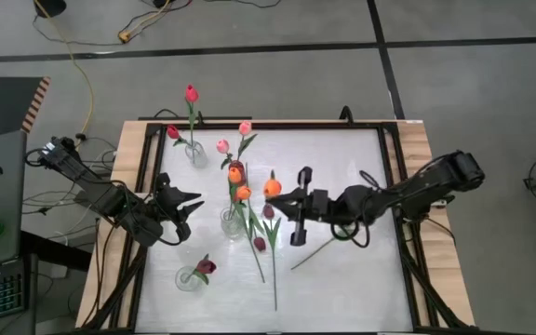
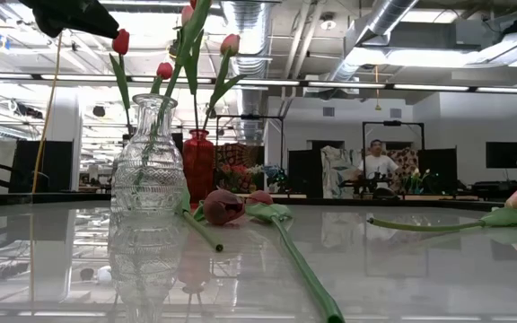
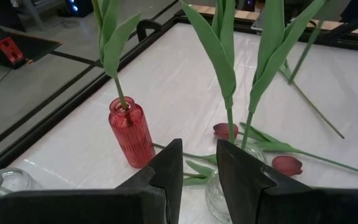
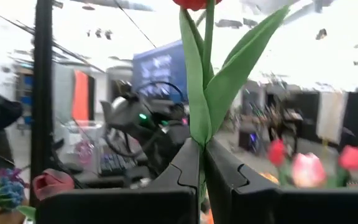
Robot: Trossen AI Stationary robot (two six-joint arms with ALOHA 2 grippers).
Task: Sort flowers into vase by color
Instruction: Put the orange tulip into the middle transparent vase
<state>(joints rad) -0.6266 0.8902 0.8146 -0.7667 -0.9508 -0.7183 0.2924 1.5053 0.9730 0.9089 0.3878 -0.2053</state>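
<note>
While its bud points up, an orange tulip [image 1: 273, 187] is pinched upright by the right gripper [image 1: 298, 207]; the left gripper [image 1: 186, 207] is held half-spread.

We find no legible text, label, brand, number or sign in any view. Checked: worktop [image 1: 342, 186], glass vases, red vase [image 3: 131, 132], arms, room behind; nothing readable. The blue panel [image 4: 157, 65] in the right wrist view's background may carry markings, but too blurred to read. The striped hazard-type edging [image 1: 33, 102] on the floor mat in the high view is a pattern only, no characters.
</note>
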